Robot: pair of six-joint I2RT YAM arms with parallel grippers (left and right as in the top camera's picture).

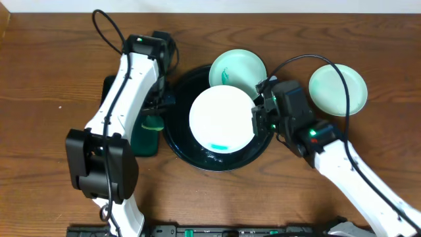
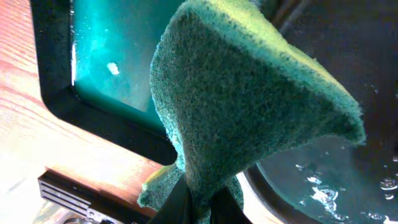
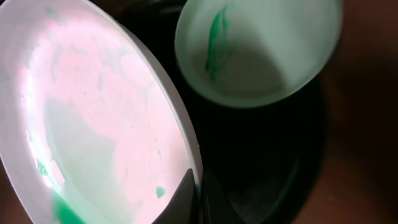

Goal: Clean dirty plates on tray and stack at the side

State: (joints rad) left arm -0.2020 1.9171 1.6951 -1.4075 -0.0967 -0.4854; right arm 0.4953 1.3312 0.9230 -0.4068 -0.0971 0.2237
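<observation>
Right claw (image 3: 198,194) clamps smeared plate (image 1: 220,118) rim over tray (image 1: 179,149); left claw (image 2: 196,204) clamps sponge (image 2: 249,93) beside tray; we fear scrub push slips plate

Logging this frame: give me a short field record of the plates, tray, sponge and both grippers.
left gripper: shut on green sponge, beside black tray
right gripper: shut on rim of held plate, tilted over the tray, green smear near its lower edge
second plate: green streak, at tray's far rim
third plate: on table, off the tray, no smear visible
</observation>
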